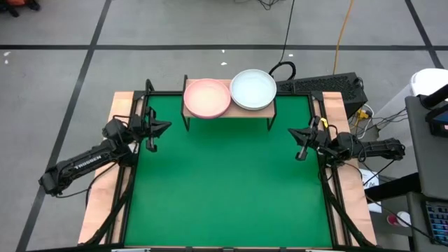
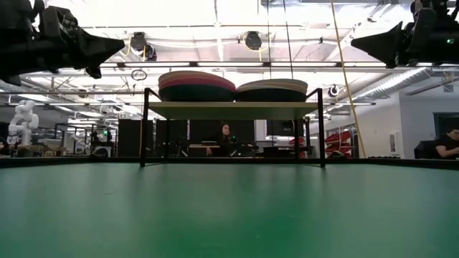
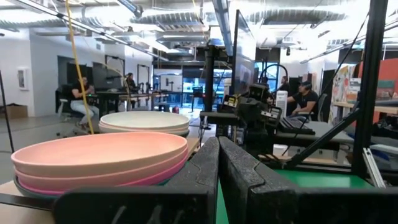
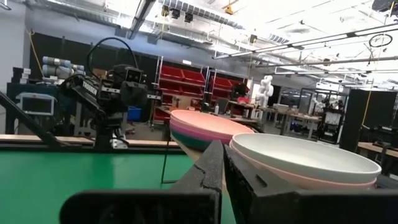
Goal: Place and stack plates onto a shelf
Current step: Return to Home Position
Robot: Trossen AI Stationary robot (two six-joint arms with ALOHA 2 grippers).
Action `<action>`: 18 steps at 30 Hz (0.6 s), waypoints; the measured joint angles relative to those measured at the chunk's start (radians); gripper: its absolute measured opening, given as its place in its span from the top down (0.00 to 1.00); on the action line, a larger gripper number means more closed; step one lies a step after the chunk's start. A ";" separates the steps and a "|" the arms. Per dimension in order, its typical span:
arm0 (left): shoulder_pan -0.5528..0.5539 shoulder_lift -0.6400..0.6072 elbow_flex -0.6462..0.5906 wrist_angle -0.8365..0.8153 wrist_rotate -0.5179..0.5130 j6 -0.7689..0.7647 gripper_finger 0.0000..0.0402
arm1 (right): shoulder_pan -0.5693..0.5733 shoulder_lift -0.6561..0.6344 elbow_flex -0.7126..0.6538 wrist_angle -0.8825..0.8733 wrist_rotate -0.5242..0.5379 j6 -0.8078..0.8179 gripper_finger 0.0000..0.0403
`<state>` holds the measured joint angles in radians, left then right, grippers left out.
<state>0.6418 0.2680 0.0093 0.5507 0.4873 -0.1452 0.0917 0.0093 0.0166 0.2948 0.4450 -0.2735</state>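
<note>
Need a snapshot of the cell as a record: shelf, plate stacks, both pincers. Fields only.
shelf: at the far edge of the green mat, carrying two stacks side by side
pink-topped stack: on the shelf's left-arm half
white-topped stack: on the right-arm half, with a pink plate under the top one
plates: all that show sit on the shelf
left pincer: shut, empty, at the mat's left edge
right pincer: shut, empty, at the mat's right edge
</note>
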 joint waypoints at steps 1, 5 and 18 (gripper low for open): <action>0.000 0.000 0.000 0.000 0.000 0.000 0.96 | 0.000 0.000 0.000 0.000 0.000 0.000 1.00; 0.000 0.000 0.000 0.000 0.000 0.000 0.96 | 0.000 0.000 -0.001 0.000 0.000 0.000 1.00; 0.000 0.000 0.000 -0.001 -0.001 -0.003 0.95 | 0.000 0.000 -0.001 -0.001 -0.001 0.000 1.00</action>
<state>0.6418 0.2680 0.0097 0.5499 0.4862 -0.1482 0.0917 0.0093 0.0152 0.2943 0.4442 -0.2734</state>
